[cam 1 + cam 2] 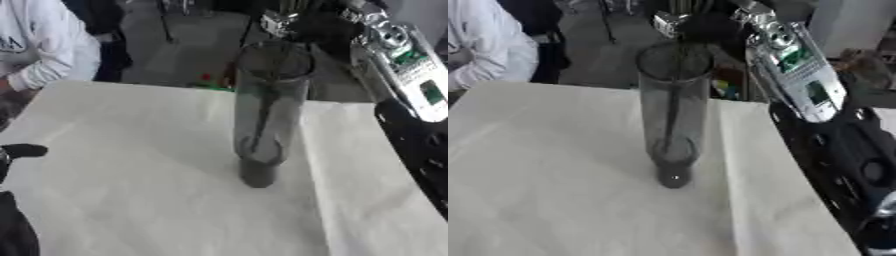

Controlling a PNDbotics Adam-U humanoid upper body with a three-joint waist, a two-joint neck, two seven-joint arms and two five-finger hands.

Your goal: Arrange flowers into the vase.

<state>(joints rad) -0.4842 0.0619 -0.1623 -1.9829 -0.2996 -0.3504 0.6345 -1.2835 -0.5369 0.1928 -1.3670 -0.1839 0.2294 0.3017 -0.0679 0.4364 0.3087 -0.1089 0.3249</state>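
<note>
The vase [267,110] stands upright mid-table [131,200]; my left hand [19,151] sits at its left edge.

You have a table [131,200] covered with white cloth; only the tall clear vase [267,115] stands upright on it, near its middle.

A tall clear vase [265,115] stood upright near the middle of the white worktop [131,200], the one obstacle on it. Bare cloth lay open on every side of it. The right arm [798,75] hung over the right edge, crowding the vase's mouth from behind; the left hand [19,152] sat at the left edge.
</note>
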